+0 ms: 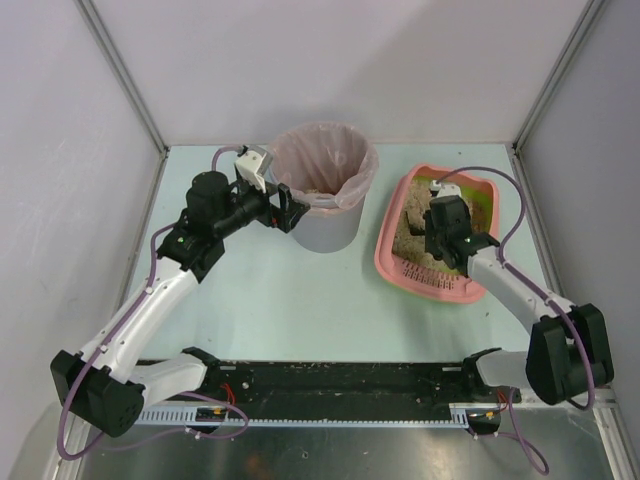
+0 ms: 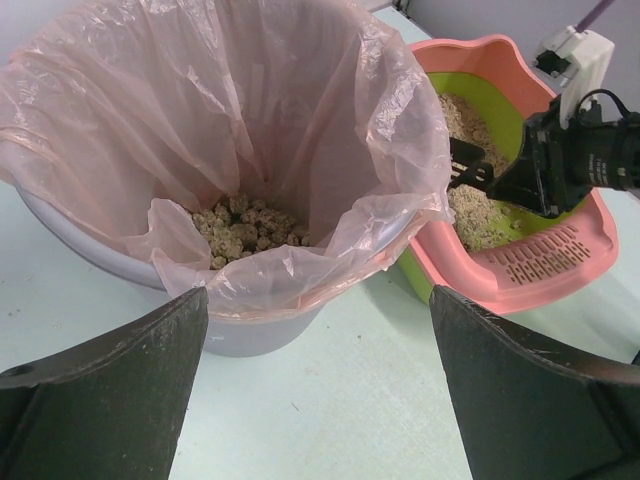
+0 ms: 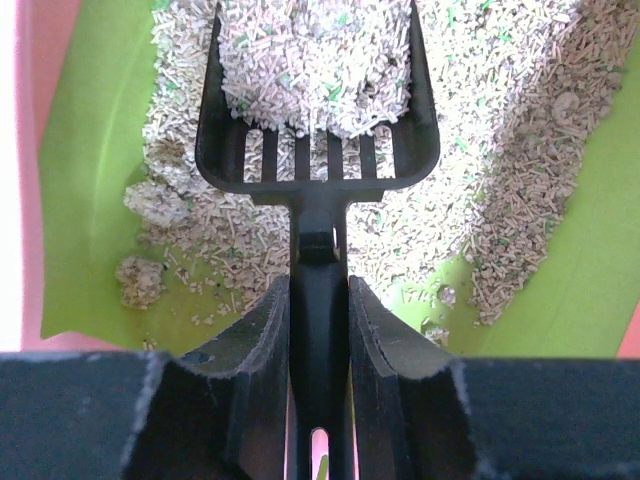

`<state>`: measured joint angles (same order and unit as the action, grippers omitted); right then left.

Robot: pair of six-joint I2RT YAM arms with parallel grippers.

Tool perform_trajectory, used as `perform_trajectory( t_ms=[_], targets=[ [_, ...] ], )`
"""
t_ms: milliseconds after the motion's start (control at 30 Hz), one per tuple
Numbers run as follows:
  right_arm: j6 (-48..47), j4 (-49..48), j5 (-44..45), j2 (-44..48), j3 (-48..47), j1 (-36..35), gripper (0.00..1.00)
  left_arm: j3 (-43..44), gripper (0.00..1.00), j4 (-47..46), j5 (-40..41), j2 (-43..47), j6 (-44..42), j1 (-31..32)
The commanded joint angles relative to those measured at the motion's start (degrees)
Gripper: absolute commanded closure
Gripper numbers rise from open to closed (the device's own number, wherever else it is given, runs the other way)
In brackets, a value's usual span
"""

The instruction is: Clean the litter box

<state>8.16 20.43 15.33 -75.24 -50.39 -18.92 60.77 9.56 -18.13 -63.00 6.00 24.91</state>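
We see right gripper [image 3: 319, 300] clamped on loaded scoop [image 3: 316, 120] over litter box [image 1: 440, 290]; left gripper [image 2: 318, 340] spread apart, left of bin [image 2: 120, 270].

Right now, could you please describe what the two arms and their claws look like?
Both have white tubular links joined by black joint housings: the left arm and the right arm. A purple cable loops along each, and each wrist carries a white camera box. The left claw and right claw have dark, matte, wedge-shaped fingers.
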Motion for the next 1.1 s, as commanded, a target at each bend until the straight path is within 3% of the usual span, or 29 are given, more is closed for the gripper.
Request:
perform_trajectory(
  t_ms=[0, 300, 633, 1067],
  targets=[
    [2.5, -8.9, 5.4, 5.7, 4.3, -2.9, 1.00, -0.1, 0.04, -1.6, 0.5, 1.0, -1.7, 0.2],
    [4.9, -16.3, 13.4, 14.1, 13.6, -8.2, 1.00, -0.1, 0.04, -1.5, 0.4, 0.7, -1.8, 0.6],
    [8.1, -12.6, 7.0, 10.5, 14.5, -4.9, 1.00, -0.3, 0.04, -1.6, 0.8, 0.5, -2.0, 1.0],
    [8.5, -12.5, -1.5, 4.6, 14.3, 0.8, 0.77, -0.3, 0.04, -1.6, 1.1, -0.3, -2.1, 1.3]
  ],
)
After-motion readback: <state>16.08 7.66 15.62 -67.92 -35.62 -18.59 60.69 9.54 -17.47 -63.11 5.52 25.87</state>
